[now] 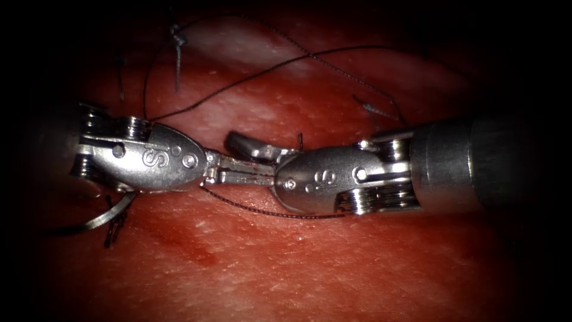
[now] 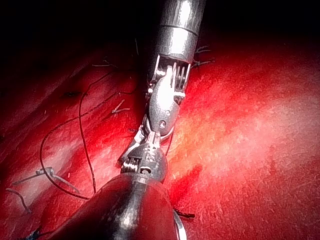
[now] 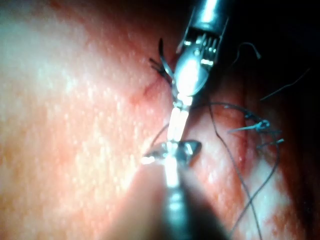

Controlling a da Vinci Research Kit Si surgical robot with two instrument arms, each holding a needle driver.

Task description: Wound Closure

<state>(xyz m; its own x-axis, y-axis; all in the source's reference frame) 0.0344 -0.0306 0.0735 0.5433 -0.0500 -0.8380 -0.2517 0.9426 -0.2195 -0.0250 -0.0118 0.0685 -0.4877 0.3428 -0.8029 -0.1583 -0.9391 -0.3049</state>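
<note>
Looking first at the endoscope view, the left tool (image 1: 265, 173) reaches in toward the right with its fingers (image 1: 238, 170) pressed together, and I cannot make out thread or anything else between them. The right tool (image 1: 247, 156) meets it head-on with its fingers apart; one finger is lifted above the left tool's tips. Neither tool holds the needle (image 1: 110, 216). It lies on the tissue (image 1: 310, 268) just below the left tool's wrist, well behind that tool's tips, with its curve running along the tool's underside toward the picture's left. Its far end fades into shadow (so whether the point sits in the tissue cannot be told). Judging by position, the left arm is much the nearer to it. The thread (image 1: 256, 74) rises from beside the left wrist and arcs across the upper tissue, and another stretch sags beneath both tools. Tied knots with cut ends (image 1: 177, 42) stand above, but the line of the cut itself I cannot trace. In the left wrist view, the two tools meet tip to tip over wet red tissue, with thread looping off to one side. In the right wrist view, the right tool's spread fingers bracket the left tool's closed tips, and the needle shows as a dark curve beside the left wrist.
</note>
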